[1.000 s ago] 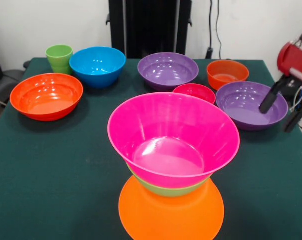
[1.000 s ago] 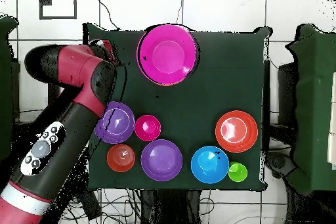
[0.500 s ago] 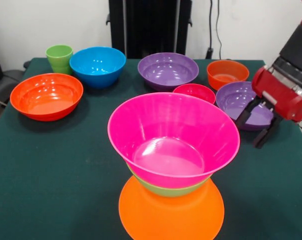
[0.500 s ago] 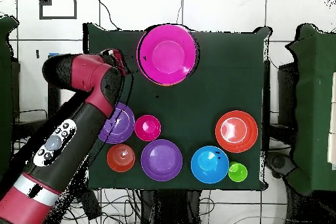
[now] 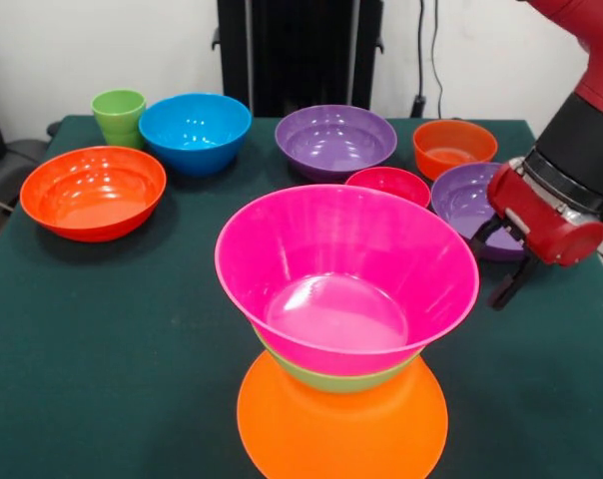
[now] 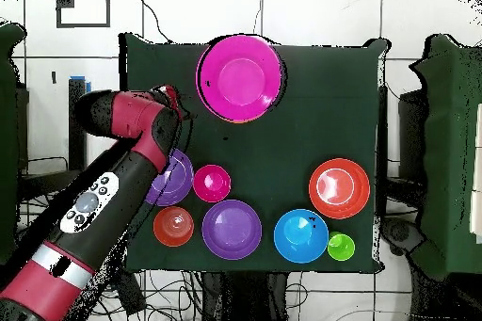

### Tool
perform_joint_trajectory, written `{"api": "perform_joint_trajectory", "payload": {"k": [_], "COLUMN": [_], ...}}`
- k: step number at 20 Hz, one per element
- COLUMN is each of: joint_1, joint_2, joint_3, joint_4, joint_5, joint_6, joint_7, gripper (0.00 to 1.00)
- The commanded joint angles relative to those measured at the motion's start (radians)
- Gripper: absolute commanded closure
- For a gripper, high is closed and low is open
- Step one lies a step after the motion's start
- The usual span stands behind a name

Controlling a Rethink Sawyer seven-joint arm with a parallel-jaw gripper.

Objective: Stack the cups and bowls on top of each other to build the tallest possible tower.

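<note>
Orange upturned bowl (image 5: pixel 341 424), green bowl (image 5: pixel 341 377) and pink bowl (image 5: pixel 346 274) form the tower (image 5: pixel 346 329) nearest. Beyond, my hand (image 5: pixel 501 261) hovers empty, fingers apart, beside a purple bowl (image 5: pixel 471 205), probably my next pick. Cup (image 5: pixel 119 115) stands farthest.

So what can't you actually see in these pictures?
- Green bowl: front view, only a rim sliver shows; the pink bowl nests in it.
- Orange base: front view, cut by the bottom edge; overhead, almost fully covered.
- Purple bowl: the arm hides part in both views.
- Gripper: overhead, open or shut unclear.
</note>
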Motion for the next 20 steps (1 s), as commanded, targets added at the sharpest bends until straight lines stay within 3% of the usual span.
{"api": "perform_joint_trajectory", "payload": {"k": [1,12,20], "joint_1": [0.036,0.065,0.054], "joint_2": [-0.028,-0.172,-0.187], "joint_3": [0.211,0.311,0.374], "joint_4": [0.099,0.238,0.264], "joint_5": [-0.052,-0.053,-0.052], "joint_6": [0.066,0.076,0.029], "joint_7": [0.121,0.061,0.067], "gripper": [0.00,0.00,0.00]}}
